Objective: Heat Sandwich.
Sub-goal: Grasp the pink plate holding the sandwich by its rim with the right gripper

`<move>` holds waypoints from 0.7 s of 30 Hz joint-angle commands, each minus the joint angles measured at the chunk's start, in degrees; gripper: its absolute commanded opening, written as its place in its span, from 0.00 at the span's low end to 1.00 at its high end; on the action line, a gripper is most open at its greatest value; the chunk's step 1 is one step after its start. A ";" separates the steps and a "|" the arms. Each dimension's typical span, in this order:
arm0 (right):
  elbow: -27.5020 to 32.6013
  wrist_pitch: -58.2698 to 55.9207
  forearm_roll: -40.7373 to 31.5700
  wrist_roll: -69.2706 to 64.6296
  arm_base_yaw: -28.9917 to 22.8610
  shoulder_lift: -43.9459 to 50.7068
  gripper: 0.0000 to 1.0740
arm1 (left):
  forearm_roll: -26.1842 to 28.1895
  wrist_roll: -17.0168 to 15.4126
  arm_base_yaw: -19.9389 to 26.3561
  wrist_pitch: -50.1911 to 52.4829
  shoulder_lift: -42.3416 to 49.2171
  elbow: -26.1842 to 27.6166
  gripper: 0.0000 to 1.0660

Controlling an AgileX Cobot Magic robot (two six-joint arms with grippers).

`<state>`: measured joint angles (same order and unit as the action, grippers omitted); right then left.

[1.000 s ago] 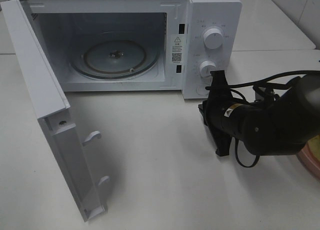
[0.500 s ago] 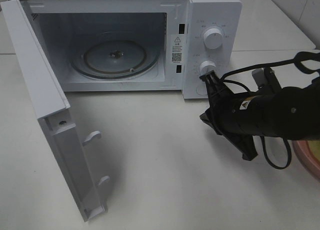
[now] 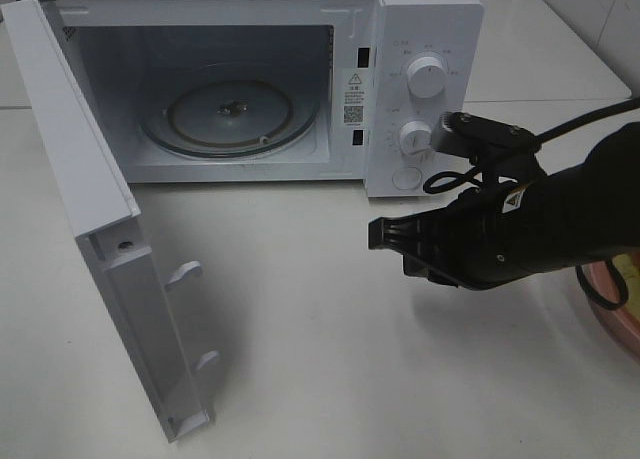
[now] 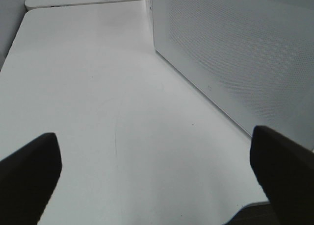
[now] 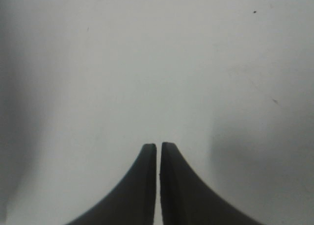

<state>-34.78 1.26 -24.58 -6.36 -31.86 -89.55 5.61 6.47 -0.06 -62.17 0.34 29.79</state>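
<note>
Sandwich: not clearly in view. It prob. sits on the pink plate (image 3: 615,314), of which only a sliver shows at the right edge of the high view, behind the right arm (image 3: 560,219). A yellowish bit above the rim may be the filling; this cannot be told.

The table (image 3: 300,359) is white, w/ wide bare room in front of the microwave (image 3: 440,39). The door (image 3: 100,239) is swung fully open toward the left and its lower edge reaches far forward, so the left side of the approach is walled off. The cavity is empty, w/ the glass turntable (image 3: 228,114) bare. The two knobs (image 3: 428,77) are just behind the right arm.

The right fingers (image 3: 390,234) hang over the table near the microwave's front right corner. They point toward the door side and are pressed almost together w/ only a hairline slit, holding nothing. The left fingers (image 4: 29,171) are spread as wide as they go, empty, low over the table beside a white dotted panel, prob. the door's outer face.

Step in hand, as judged: door is open, sandwich not yet fetched. The next move prob. calls for the right arm to go back toward the plate, open the fingers, and take the plate rim. The carry into the cavity should keep clear of the knobs and the cavity's right frame.
</note>
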 commanded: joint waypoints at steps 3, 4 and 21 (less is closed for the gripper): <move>-3.38 -14.84 0.86 19.65 -0.11 3.44 0.08 | 0.00 0.00 0.11 0.69 0.86 -0.06 0.94; -4.53 -19.88 1.15 23.03 -0.11 3.84 0.09 | 0.00 0.00 0.11 0.69 0.86 -0.06 0.94; -12.55 -43.89 17.70 11.34 1.49 4.18 0.24 | 0.00 0.00 0.11 0.69 0.86 -0.06 0.94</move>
<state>-47.04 -41.60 -8.14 6.59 -30.60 -85.83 5.61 6.47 -0.06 -62.17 0.34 29.79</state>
